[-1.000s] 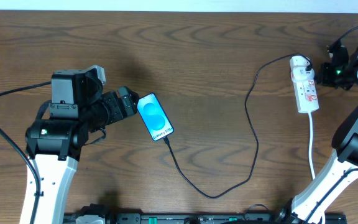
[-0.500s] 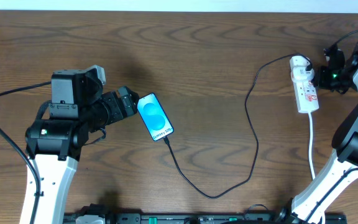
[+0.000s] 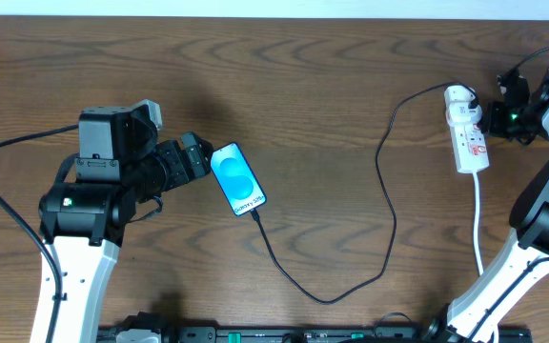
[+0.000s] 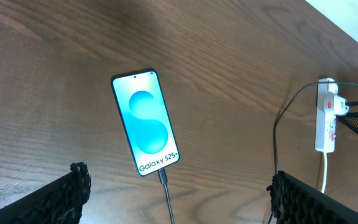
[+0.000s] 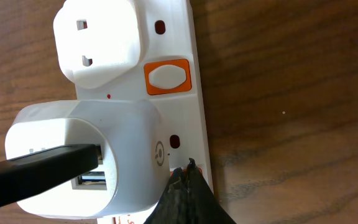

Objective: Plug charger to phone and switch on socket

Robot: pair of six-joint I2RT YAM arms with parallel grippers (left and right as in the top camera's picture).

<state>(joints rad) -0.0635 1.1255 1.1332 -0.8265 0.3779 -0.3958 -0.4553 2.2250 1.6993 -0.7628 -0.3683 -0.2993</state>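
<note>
Both fingers of the right gripper (image 5: 188,186) are pinched together, tip at the socket (image 5: 199,118) beside its white adapter (image 5: 92,155): switching looks in hand. Well apart, the charger (image 3: 389,205) already sits in the phone (image 3: 238,179), the left gripper (image 3: 198,158) spread wide beside it; next calls for a firm press to flip that outlet on

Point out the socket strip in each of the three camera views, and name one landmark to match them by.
Overhead: the socket lies at the upper right, running up and down the picture.
Left wrist: the socket is small at the far right, well right of the phone.
Right wrist: the socket is close up and fills the left half.
Shared landmark: the rounded white plug at its top end, also seen here and here.
</note>
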